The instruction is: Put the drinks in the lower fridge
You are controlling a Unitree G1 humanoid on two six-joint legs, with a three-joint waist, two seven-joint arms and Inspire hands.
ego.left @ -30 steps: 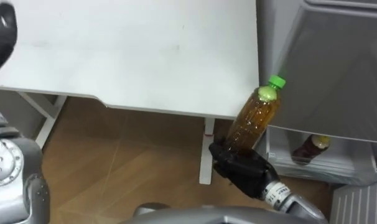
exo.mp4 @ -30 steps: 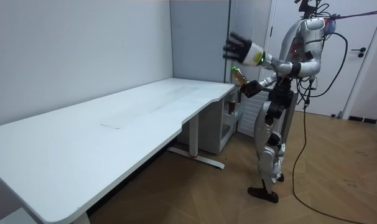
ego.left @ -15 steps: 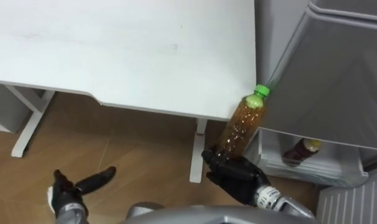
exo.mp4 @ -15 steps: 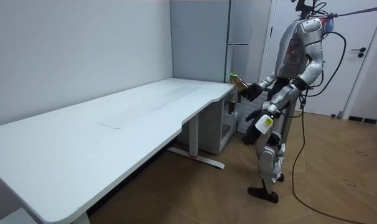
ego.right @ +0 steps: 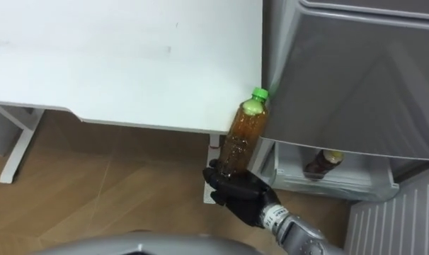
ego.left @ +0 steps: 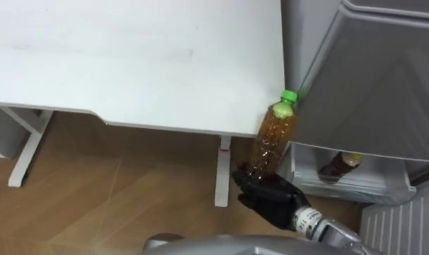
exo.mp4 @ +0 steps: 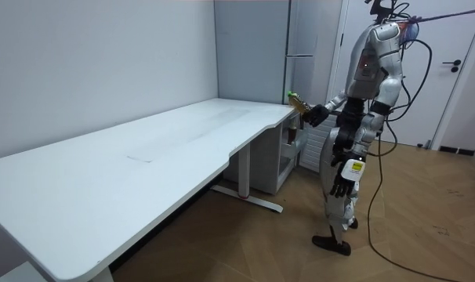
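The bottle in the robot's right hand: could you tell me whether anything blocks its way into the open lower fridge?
Nothing visible does. The bottle, held at its base by the right hand, is just left of the open lower fridge, which already holds another bottle with room left beside it.

Long white table (exo.mp4: 167,137) runs along the grey wall (exo.mp4: 88,55), its curved front edge above a white leg (ego.left: 221,173) (foot flat on the boards). Wooden floor (ego.left: 108,202) below, white door (exo.mp4: 445,86) at the room view's right.
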